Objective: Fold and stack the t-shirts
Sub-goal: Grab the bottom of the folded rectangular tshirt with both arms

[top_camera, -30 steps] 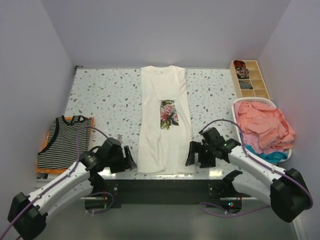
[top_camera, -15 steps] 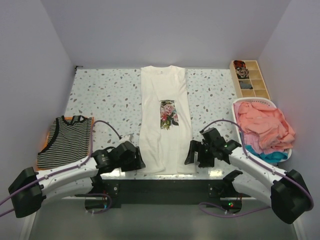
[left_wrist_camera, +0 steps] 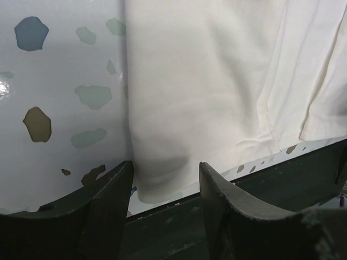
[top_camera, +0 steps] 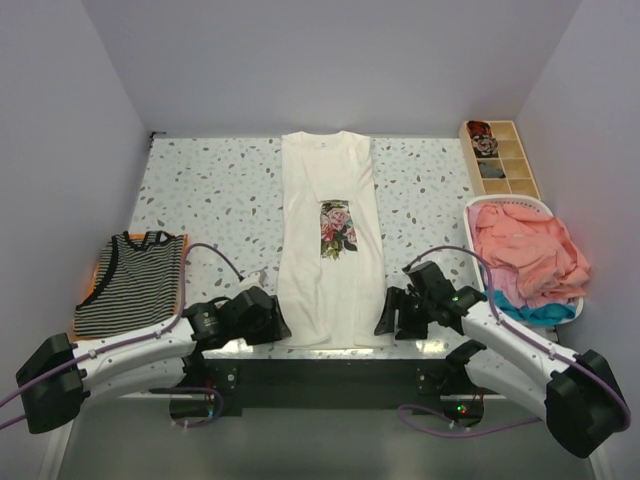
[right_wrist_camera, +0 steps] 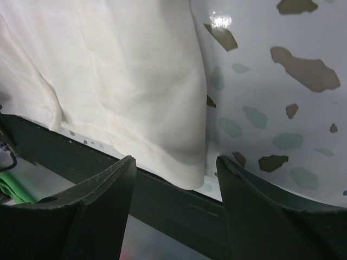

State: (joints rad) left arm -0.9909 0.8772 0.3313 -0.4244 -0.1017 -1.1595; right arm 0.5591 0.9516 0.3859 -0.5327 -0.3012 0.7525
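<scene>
A cream t-shirt [top_camera: 328,240] with a pink-rose print lies lengthwise down the middle of the table, its sides folded in and its hem at the near edge. My left gripper [top_camera: 277,327] is open at the hem's left corner [left_wrist_camera: 157,179], which lies between its jaws. My right gripper [top_camera: 385,320] is open at the hem's right corner [right_wrist_camera: 187,162], also between its jaws. A folded black-and-white striped tee [top_camera: 130,282] lies at the left on an orange one [top_camera: 97,341]. Coral-pink [top_camera: 530,255] and blue [top_camera: 545,312] tees fill a basket.
A white basket [top_camera: 508,205] stands at the right edge. A compartmented wooden tray [top_camera: 500,158] sits at the back right. The table's dark near edge [left_wrist_camera: 217,216] runs just under both grippers. White walls enclose the table on three sides.
My left gripper shifted a little right to the cream shirt's left hem corner. My right gripper shifted slightly toward the near edge.
</scene>
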